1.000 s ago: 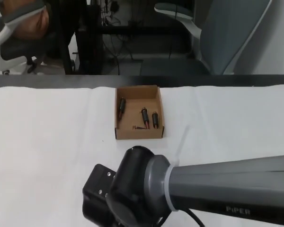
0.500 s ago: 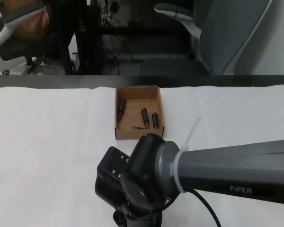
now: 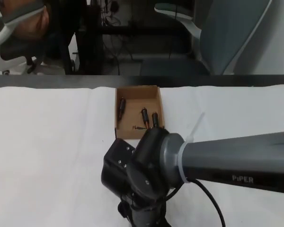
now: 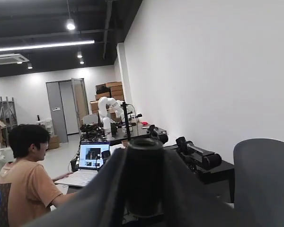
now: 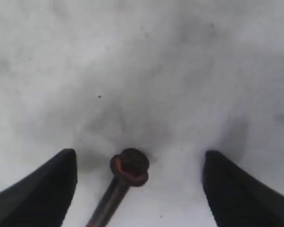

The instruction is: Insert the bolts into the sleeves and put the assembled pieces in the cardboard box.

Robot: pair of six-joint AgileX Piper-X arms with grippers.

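My left claw [image 4: 145, 152] grips one dark sleeve [image 4: 144, 184] tight between its fingers. Far centre sits one cardboard box [image 3: 128, 133] — three assembled pieces [image 3: 144, 115] inside. Nearer, my right claw [image 5: 139, 152] hangs spread wide, empty — one bolt [image 5: 128, 166] lies on the white cloth [image 5: 156, 71] between its fingers.

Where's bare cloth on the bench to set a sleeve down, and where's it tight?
Free: the white cloth left of the cardboard box, and the stretch right of it. Tight: in front of the box, where the arm hangs over the cloth and a bolt lies inside the open right claw.
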